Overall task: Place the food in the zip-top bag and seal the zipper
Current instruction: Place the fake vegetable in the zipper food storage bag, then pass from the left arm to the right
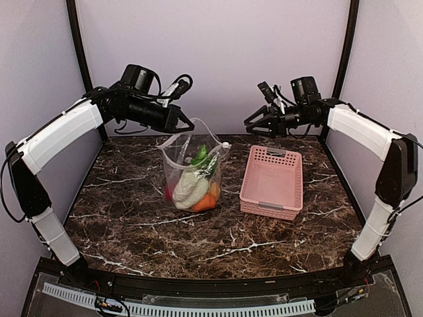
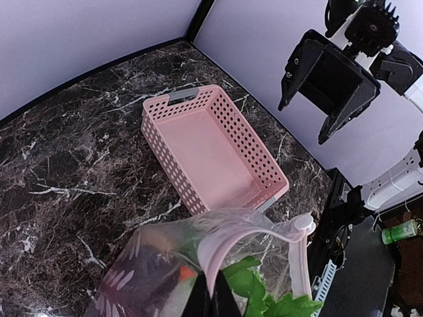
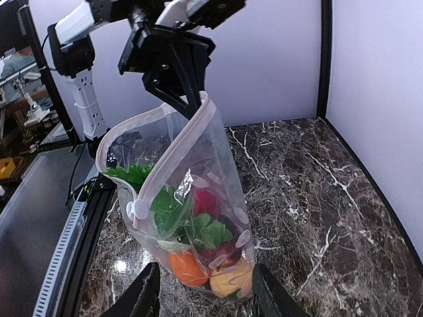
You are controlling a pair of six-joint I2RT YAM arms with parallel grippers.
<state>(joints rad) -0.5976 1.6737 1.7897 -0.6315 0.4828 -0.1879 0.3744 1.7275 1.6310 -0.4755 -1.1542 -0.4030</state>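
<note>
The clear zip-top bag point(image 1: 192, 173) stands upright on the table, hanging from its mouth edge. It holds the food: an orange point(image 3: 187, 267), a yellow fruit point(image 3: 229, 279), a dark red piece point(image 3: 206, 202), green leafy pieces point(image 3: 198, 228) and a white piece point(image 1: 190, 187). My left gripper point(image 1: 187, 125) is shut on the pale zipper strip point(image 2: 225, 247) at the top of the bag. The mouth gapes open, with a white slider point(image 2: 303, 223) at one end. My right gripper point(image 1: 254, 125) is open and empty, in the air above the basket's far left corner, apart from the bag.
An empty pink slotted basket point(image 1: 272, 181) sits right of the bag, also in the left wrist view point(image 2: 215, 148). Purple walls with black corner posts close the back and sides. A black ledge runs along the table's near edge.
</note>
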